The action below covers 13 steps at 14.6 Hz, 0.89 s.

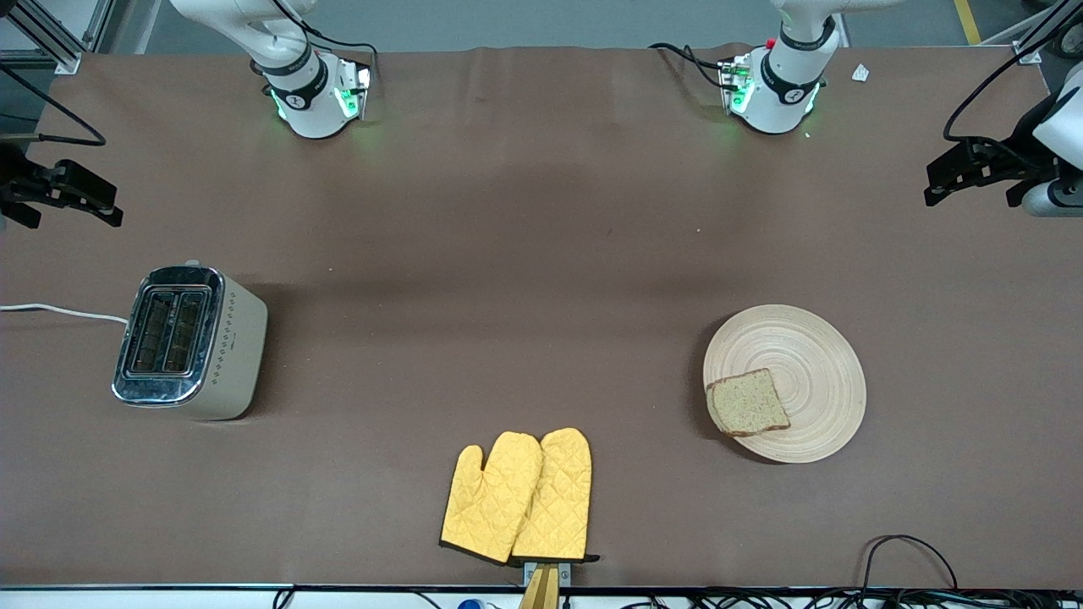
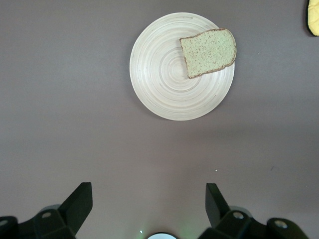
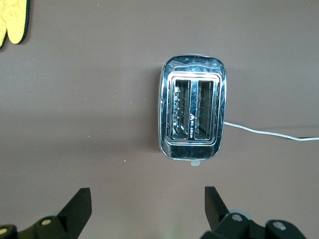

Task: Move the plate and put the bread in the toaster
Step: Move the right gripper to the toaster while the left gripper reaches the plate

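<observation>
While bread (image 1: pixel 748 403) on plate (image 1: pixel 812 355): both arms' fingers (image 2: pixel 79 201) (image 3: pixel 79 204) wide, empty.

No text, label or number on anything here can be read.

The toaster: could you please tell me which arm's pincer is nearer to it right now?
Right. The right pincer hangs open at the toaster's end of the table. The left pincer, also open, hangs at the left arm's end, by the plate.

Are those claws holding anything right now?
Nothing. Both the left claw and right claw hang open and empty; the bread lies on the plate.
</observation>
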Each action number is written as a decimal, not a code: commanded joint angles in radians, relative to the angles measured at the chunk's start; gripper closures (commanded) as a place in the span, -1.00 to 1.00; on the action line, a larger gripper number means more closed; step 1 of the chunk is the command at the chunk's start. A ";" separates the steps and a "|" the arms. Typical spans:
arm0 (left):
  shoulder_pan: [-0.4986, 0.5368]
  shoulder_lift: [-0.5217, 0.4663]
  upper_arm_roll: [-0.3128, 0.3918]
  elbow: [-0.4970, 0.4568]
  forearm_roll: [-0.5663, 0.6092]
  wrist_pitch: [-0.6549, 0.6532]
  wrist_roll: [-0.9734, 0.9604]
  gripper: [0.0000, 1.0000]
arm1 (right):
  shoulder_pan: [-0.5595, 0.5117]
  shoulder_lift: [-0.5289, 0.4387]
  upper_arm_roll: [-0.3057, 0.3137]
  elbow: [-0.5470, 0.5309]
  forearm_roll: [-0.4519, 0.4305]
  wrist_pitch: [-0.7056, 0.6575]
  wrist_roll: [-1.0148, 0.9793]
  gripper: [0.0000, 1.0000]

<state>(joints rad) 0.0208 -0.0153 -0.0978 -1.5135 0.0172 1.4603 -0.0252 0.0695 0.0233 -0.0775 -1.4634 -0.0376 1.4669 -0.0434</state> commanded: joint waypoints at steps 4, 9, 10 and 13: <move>-0.001 0.060 0.004 0.068 0.014 -0.003 0.005 -1.00 | 0.001 -0.016 0.001 -0.014 -0.011 0.001 0.004 -1.00; 0.068 0.202 0.023 0.134 -0.054 0.052 0.013 -1.00 | 0.001 -0.016 0.001 -0.018 -0.008 0.004 0.004 -1.00; 0.094 0.234 0.023 0.133 -0.103 0.081 0.013 -1.00 | 0.001 -0.014 0.001 -0.020 -0.008 0.006 0.005 -1.00; 0.200 0.351 0.023 0.131 -0.241 0.129 0.081 -1.00 | 0.003 -0.014 0.002 -0.023 -0.007 0.012 0.004 -1.00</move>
<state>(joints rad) 0.1647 0.2494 -0.0748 -1.4230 -0.1510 1.5749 -0.0008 0.0698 0.0233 -0.0773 -1.4644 -0.0376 1.4674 -0.0437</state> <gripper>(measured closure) 0.000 0.000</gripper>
